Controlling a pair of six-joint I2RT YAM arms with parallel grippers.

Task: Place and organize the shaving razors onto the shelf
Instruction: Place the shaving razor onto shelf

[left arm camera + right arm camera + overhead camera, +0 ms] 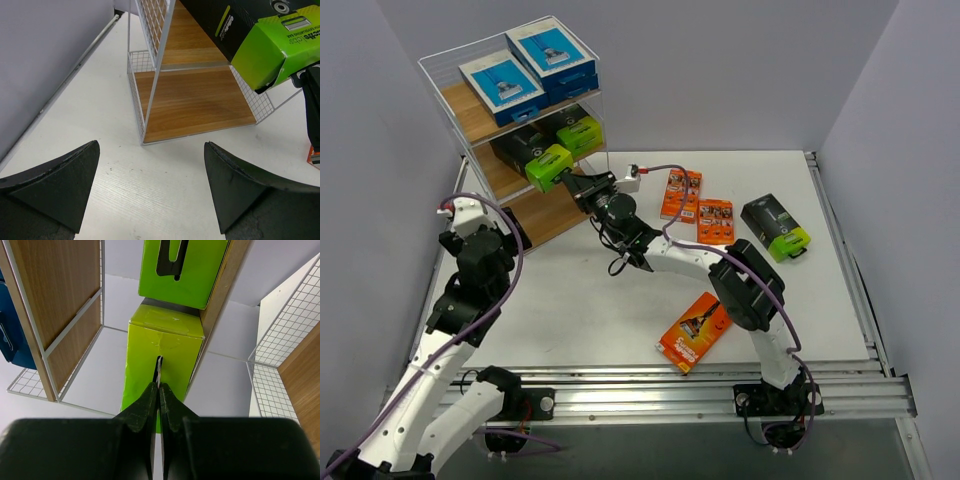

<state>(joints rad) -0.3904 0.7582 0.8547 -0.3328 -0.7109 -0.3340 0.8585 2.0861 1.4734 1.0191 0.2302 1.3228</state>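
Surface: white table (580,300), grey walls (720,70) around it.
Pack in hand: black razor pack (162,355) with lime-green end, black end in on middle tier of shelf (470,112), lime end sticking out past the front; cannot tell whether fully resting on the board.
Right side: right gripper (159,386) closed tight, fingertips pinched on the thin hang tab at the lime end of that pack; arm stretched across the table toward the shelf.
Middle tier, neighbour: second black-and-lime pack (576,130) just beside the gripped one, to its right on the same board.
Top tier: two blue-and-white packs (501,86) (552,55) lying flat, side by side.
Loose on table: two orange packs (681,194) (716,221) side by side, just right of the gripper's wrist; third orange pack (695,332) near the front edge, beside the right arm's base link; loose black-and-lime pack (776,227) at far right, well apart from the shelf.
Left side: left gripper (151,147) spread wide, nothing between the fingers, touching nothing; hovering over bare table near the shelf's bottom tier, facing it.
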